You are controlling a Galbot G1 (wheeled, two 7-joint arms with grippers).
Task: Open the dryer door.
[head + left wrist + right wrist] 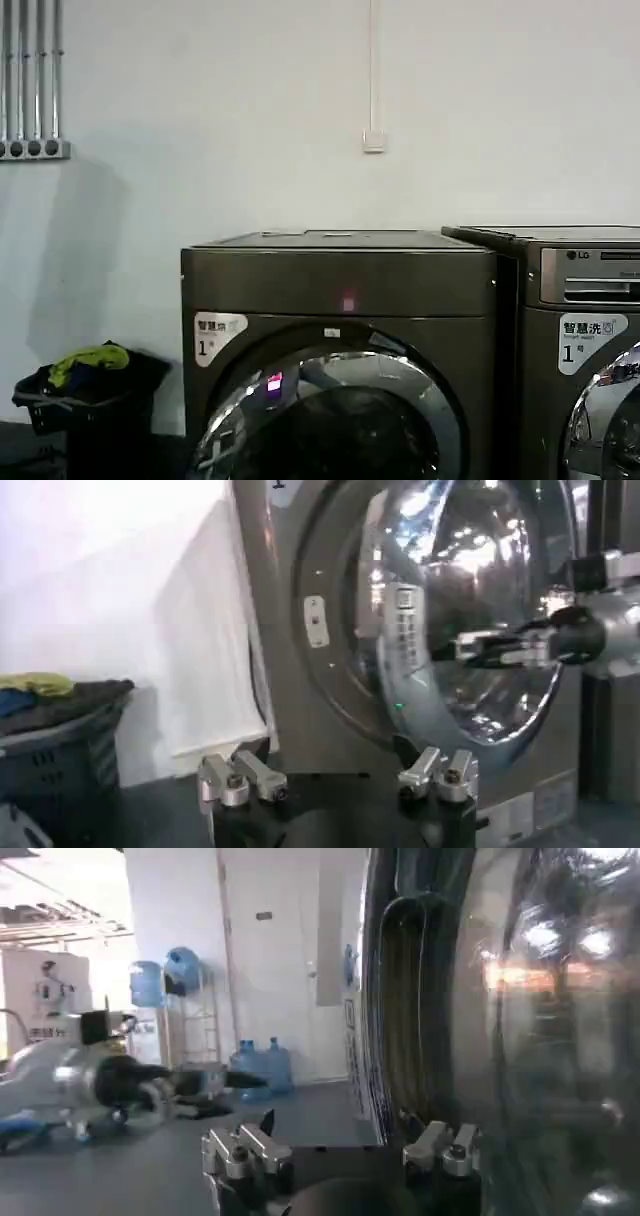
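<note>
The dryer (340, 290) stands against a white wall (250, 110), its flat top and plain front band in full sight from the head. Its door (330, 420) sits low on the front, a chrome ring around dark glass, with the lower half cut off by the bottom edge of that view. A second machine (580, 340) stands just beside the dryer on the robot's right, touching or nearly so, and is cut off at the right edge. On the robot's left there is open floor between the dryer and a dark basket (85, 400) heaped with clothes, set near the wall.

In the left wrist view the left gripper (335, 778) hangs near the dryer's front with its fingers spread wide and nothing between them. The door (455, 610) looks swung a little out from the front panel there, though glare on the chrome makes the gap hard to judge. The right gripper (470, 648) shows farther off against the door's chrome; whether it touches the ring cannot be told.

In the right wrist view the right gripper (340, 1148) is released too, fingers apart and empty, close beside the door's edge (400, 998). The glass beside it is blurred by reflections. Open floor stretches away to water bottles (258, 1063) near a far wall.
</note>
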